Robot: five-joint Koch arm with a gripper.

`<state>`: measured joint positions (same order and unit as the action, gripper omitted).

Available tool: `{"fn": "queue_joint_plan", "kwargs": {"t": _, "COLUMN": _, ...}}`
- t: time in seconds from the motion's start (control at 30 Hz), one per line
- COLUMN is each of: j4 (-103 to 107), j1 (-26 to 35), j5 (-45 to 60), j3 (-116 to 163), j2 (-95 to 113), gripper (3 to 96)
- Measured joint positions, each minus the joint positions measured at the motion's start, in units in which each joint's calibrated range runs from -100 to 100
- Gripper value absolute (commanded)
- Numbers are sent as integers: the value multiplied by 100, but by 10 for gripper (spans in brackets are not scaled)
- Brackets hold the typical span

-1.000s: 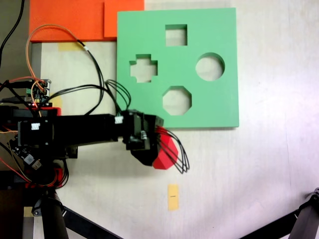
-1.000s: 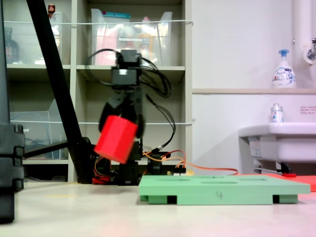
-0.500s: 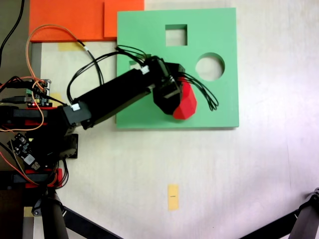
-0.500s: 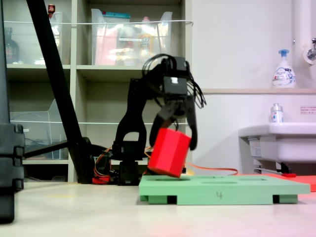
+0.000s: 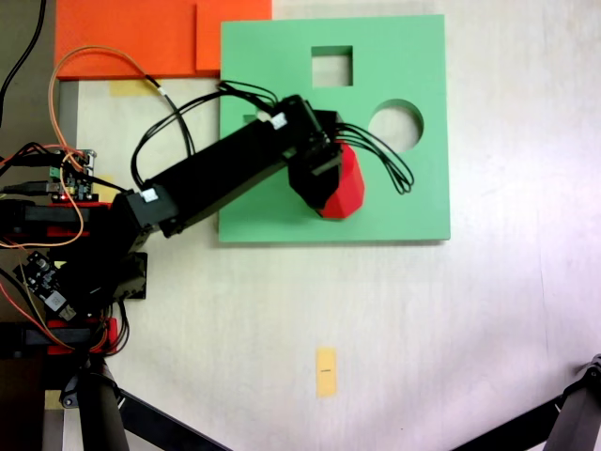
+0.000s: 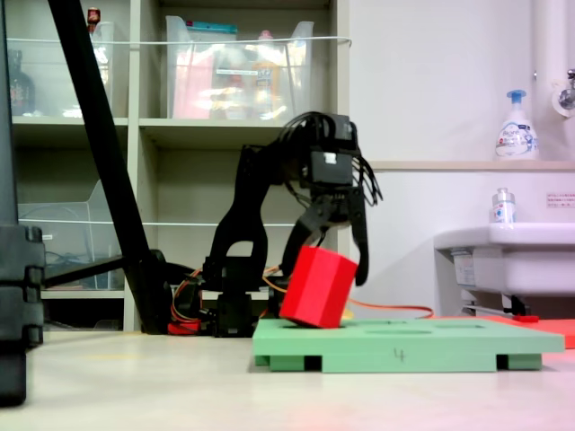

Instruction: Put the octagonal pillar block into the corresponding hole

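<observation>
Fingers (image 6: 358,256) of the gripper (image 6: 331,247) clamp the red block (image 6: 317,286), which leans tilted with its lower edge down on the green board (image 6: 404,343). In the first exterior view the block (image 5: 342,191) covers the octagonal hole, below and between the board's (image 5: 413,202) square hole (image 5: 331,66) and round hole (image 5: 395,125).

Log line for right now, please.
gripper: shut on red octagonal block | block: tilted, low over green board | not seated
</observation>
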<state>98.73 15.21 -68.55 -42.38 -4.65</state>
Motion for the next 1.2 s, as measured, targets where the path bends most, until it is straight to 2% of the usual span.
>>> {"fn": "queue_joint_plan", "kwargs": {"t": 1.2, "j4": 98, "j1": 147, "j5": 68, "j3": -98, "j2": -260, "gripper": 336}}
